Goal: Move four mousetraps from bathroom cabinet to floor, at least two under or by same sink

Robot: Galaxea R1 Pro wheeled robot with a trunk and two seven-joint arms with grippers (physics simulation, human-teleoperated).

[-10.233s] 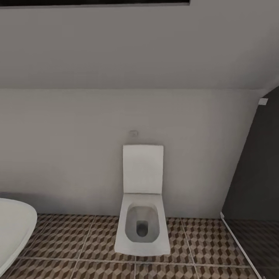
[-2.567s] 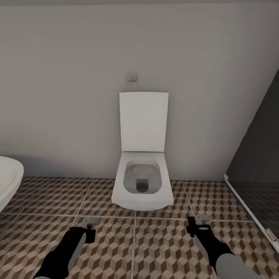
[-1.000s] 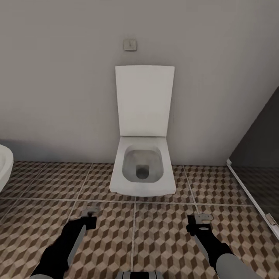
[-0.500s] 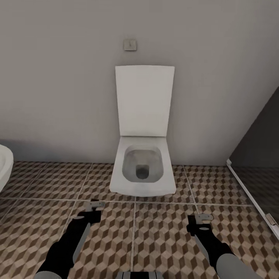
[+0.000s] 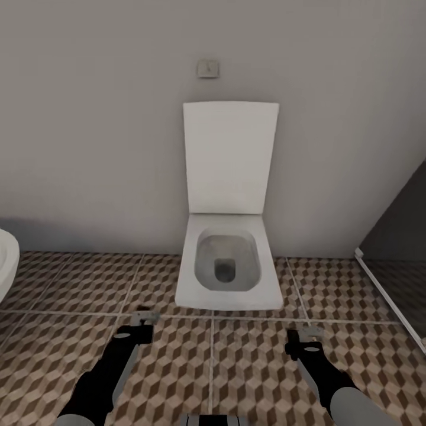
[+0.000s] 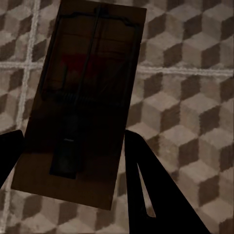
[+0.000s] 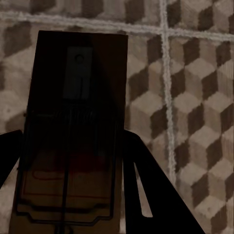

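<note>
Head view puts us facing a white toilet (image 5: 229,260) with its lid up against a grey wall, a small wall plate (image 5: 207,68) above it, the rim of a white bathtub (image 5: 6,266) at our left edge and a dark glass panel (image 5: 396,260) on our right. Our left pincer (image 5: 144,319) and right pincer (image 5: 305,335) both hang low over the bathroom floor (image 5: 248,367), well apart from each other. Each is clenched on a load: the left wrist view shows one mousetrap (image 6: 80,97) held flat between the dark fingers (image 6: 156,195), and the right wrist view shows a second mousetrap (image 7: 73,136) gripped the same way, cube-patterned tiles beneath both. We judge this to be the carrying step, two traps in hand and on the way to a spot for setting down. No sink or cabinet appears ahead, so the next move likely calls for turning the base toward the sink, lowering each trap until it lies flat on the tiles, then letting go. The toilet bowl (image 5: 226,264) stands open with nothing but its dark drain inside; we should keep the traps clear of it.
</note>
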